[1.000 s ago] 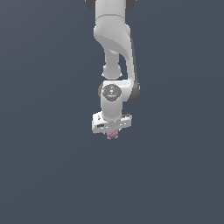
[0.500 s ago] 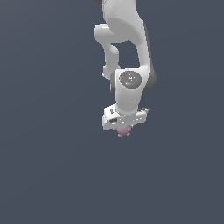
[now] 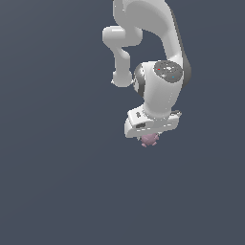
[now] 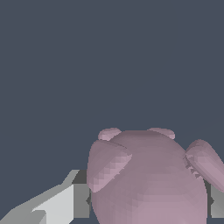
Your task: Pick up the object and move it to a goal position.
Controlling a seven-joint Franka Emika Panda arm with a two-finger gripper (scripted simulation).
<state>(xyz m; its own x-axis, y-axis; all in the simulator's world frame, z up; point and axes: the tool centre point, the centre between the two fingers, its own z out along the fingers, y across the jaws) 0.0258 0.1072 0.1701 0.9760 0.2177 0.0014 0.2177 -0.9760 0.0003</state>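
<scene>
The object is a small dusty-pink roundish lump with little knobs. In the exterior view it hangs just under the white hand of the arm. My gripper is shut on it, and its fingers are mostly hidden behind the hand there. In the wrist view the object fills the lower right, knobs sticking out on both sides. One grey-and-white finger presses against its side; the other finger shows only as a sliver at the frame edge.
The white arm curves down from the top of the exterior view. Around it there is only a plain dark grey-blue background, with no other objects or edges visible.
The arm has swung toward the exterior view's right and closer to the camera, carrying the pink object along in the shut gripper.
</scene>
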